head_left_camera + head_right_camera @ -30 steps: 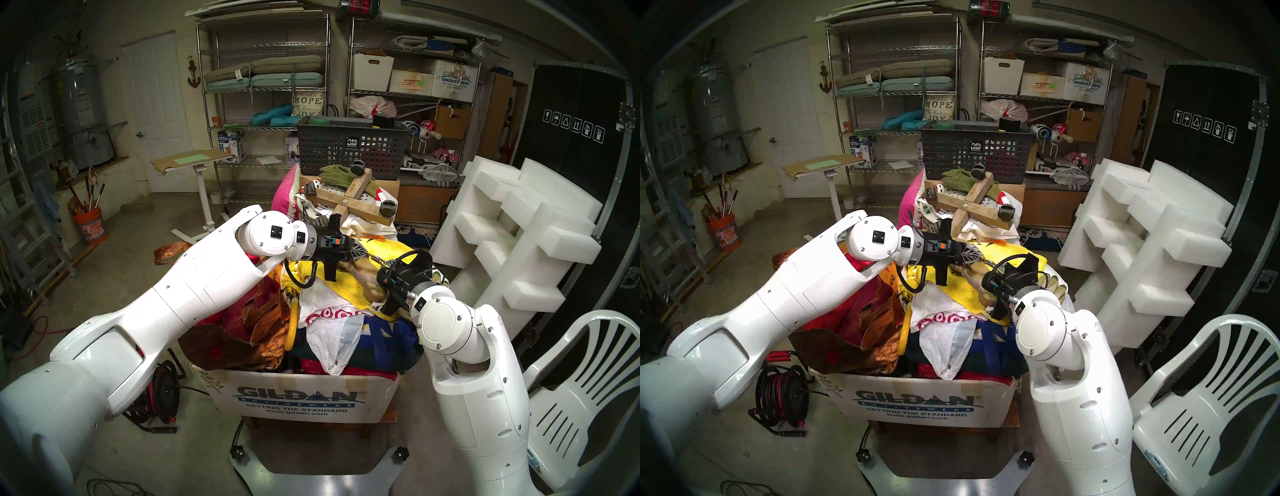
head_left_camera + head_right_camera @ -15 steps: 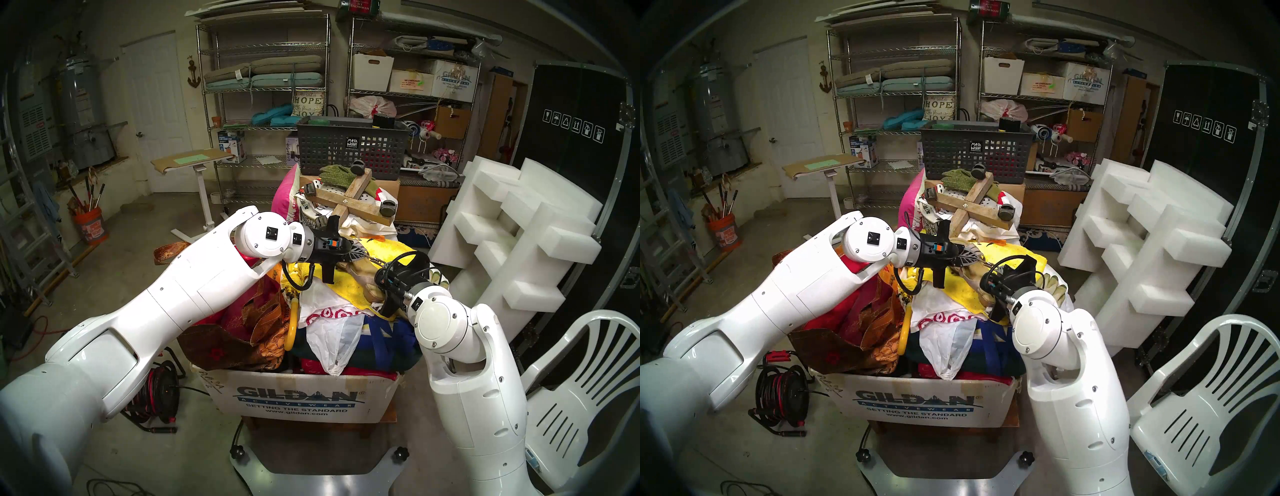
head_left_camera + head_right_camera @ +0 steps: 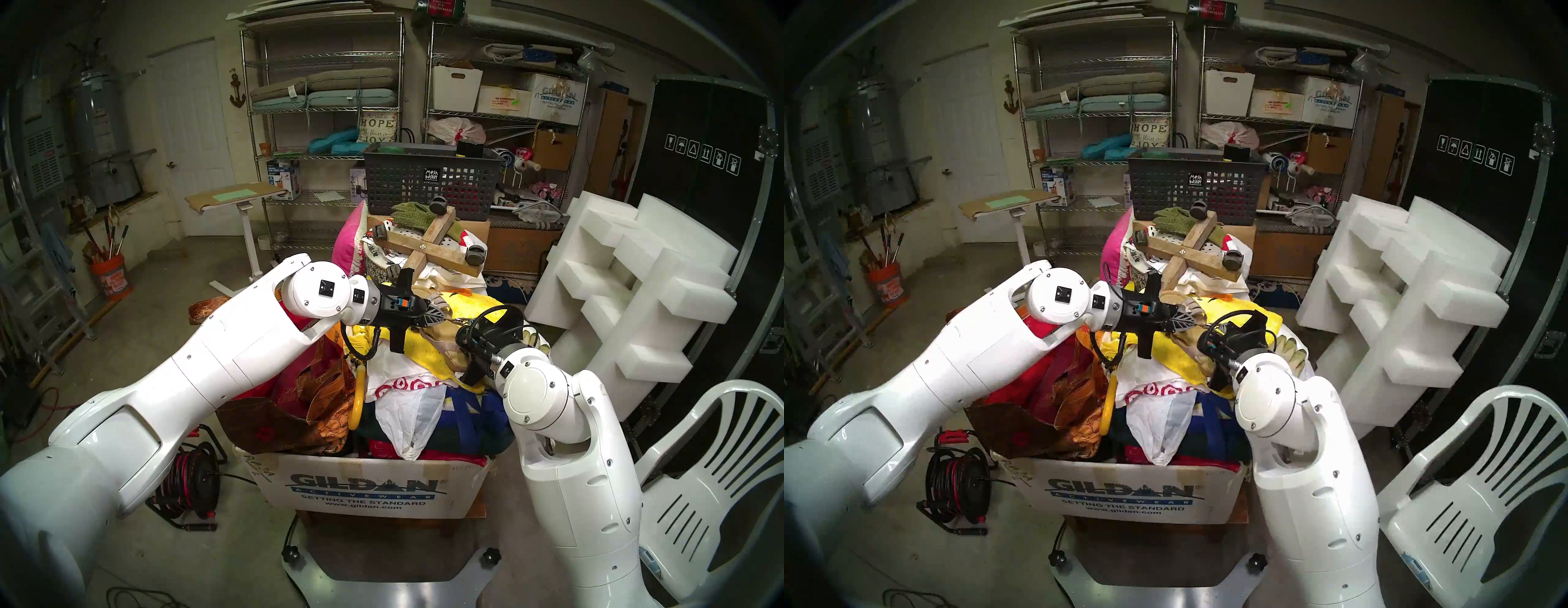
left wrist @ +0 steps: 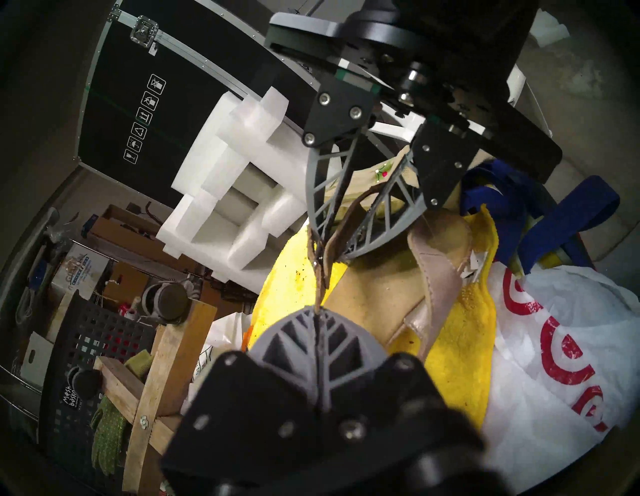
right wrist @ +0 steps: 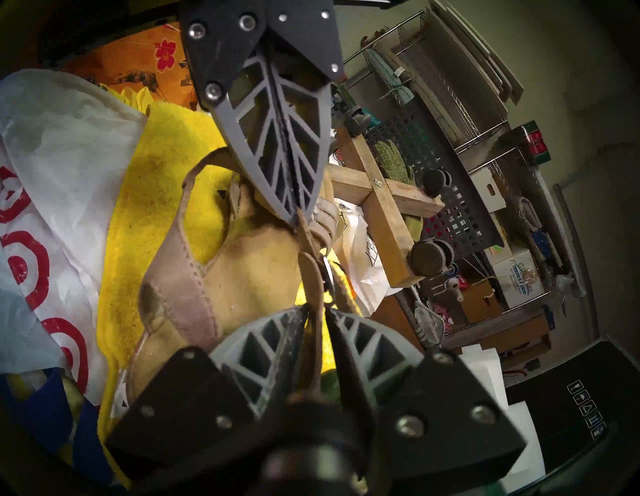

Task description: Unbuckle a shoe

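Tan strap ran taut between your hands: left fingers pressed together on its tip, right fingers pinching it near the buckle. You needed slack, not tension, to lift the prong.

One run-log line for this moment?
left gripper: shut on strap end | right gripper: shut on ankle strap | sandal: on yellow towel

Sandal's toe end hidden behind left gripper; buckle too small to read.
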Controlling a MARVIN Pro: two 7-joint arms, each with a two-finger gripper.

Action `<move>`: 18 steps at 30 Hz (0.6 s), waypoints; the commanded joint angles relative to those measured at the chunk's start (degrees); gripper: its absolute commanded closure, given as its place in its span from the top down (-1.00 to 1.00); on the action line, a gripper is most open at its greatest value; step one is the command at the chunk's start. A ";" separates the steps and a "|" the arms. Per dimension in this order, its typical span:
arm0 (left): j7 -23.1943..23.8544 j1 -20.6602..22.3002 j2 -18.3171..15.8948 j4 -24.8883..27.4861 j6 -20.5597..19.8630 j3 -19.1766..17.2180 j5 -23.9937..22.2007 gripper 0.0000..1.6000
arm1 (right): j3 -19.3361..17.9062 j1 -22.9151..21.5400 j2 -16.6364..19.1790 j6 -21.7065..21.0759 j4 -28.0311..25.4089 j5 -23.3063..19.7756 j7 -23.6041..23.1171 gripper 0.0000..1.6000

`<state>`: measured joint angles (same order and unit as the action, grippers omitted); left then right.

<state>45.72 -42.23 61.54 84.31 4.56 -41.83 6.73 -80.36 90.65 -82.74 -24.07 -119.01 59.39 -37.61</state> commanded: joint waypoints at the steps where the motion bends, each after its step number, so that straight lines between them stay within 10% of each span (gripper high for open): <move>1: -0.35 0.50 0.25 1.08 -0.13 -0.51 -0.15 -1.00 | -0.39 -0.70 -0.18 0.49 -1.49 -0.45 0.54 -0.11; 18: -0.12 0.59 0.66 1.00 -0.46 0.18 -0.12 -1.00 | -0.22 -0.30 0.23 2.30 -2.20 -1.59 0.07 -0.13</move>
<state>45.63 -42.41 61.54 84.75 4.28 -41.43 6.63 -80.85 90.75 -82.73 -22.61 -119.40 58.03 -37.62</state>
